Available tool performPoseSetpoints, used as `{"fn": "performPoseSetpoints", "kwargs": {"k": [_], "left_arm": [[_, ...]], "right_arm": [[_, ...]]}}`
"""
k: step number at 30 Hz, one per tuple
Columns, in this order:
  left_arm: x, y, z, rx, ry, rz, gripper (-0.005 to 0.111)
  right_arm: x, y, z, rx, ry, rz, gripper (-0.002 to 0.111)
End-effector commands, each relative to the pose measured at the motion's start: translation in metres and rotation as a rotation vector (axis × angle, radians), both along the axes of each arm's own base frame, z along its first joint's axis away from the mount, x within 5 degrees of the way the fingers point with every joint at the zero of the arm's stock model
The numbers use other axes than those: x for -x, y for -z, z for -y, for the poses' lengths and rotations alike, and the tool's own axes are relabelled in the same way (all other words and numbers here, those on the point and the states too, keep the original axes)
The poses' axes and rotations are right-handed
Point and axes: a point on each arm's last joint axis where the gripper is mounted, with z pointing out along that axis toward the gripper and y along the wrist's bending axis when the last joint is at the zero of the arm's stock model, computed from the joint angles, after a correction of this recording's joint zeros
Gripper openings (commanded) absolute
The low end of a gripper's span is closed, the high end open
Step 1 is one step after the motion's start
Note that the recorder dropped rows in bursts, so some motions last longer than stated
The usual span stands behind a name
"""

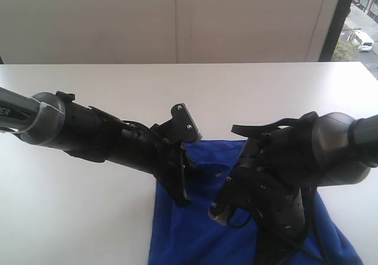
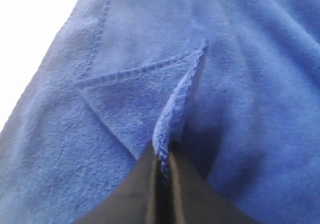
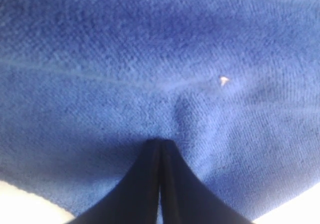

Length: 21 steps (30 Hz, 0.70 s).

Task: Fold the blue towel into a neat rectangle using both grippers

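The blue towel (image 1: 195, 223) lies rumpled at the near middle of the white table (image 1: 77, 218). My left gripper (image 2: 161, 153) reaches in from the left and is shut on a raised, stitched corner fold of the blue towel (image 2: 130, 109), which stands up between the fingers (image 2: 137, 194). My right gripper (image 3: 160, 143) comes in from the right, jaws pressed together, with the blue towel (image 3: 165, 59) puckered at the tips. In the exterior view the left gripper (image 1: 181, 185) is at the cloth's far part and the right gripper is down at its near right part. No white tag shows.
Bare white table (image 2: 25, 29) stretches to the left, right and far side of the towel. A pale wall (image 1: 177, 17) stands behind the far edge, with a window strip at the back right. A tiny white speck (image 3: 223, 79) sits on the cloth.
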Motion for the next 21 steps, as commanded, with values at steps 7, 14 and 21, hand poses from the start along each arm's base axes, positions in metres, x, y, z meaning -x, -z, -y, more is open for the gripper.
{"fn": "performPoseSetpoints", "kwargs": {"k": [7,14,21], "left_arm": [[-0.018,0.0,-0.016,-0.062,-0.335,0.015,0.0],[-0.02,0.002,-0.02,-0.046,-0.445,-0.038,0.0],[-0.016,0.011,-0.03,-0.104,-0.501,-0.046,0.001]], "right_arm": [[0.003,0.007,-0.004,-0.048,0.038,-0.019,0.0],[0.003,0.007,-0.004,-0.048,0.038,-0.019,0.0],[0.003,0.007,-0.004,-0.051,0.037,-0.017,0.0]]}}
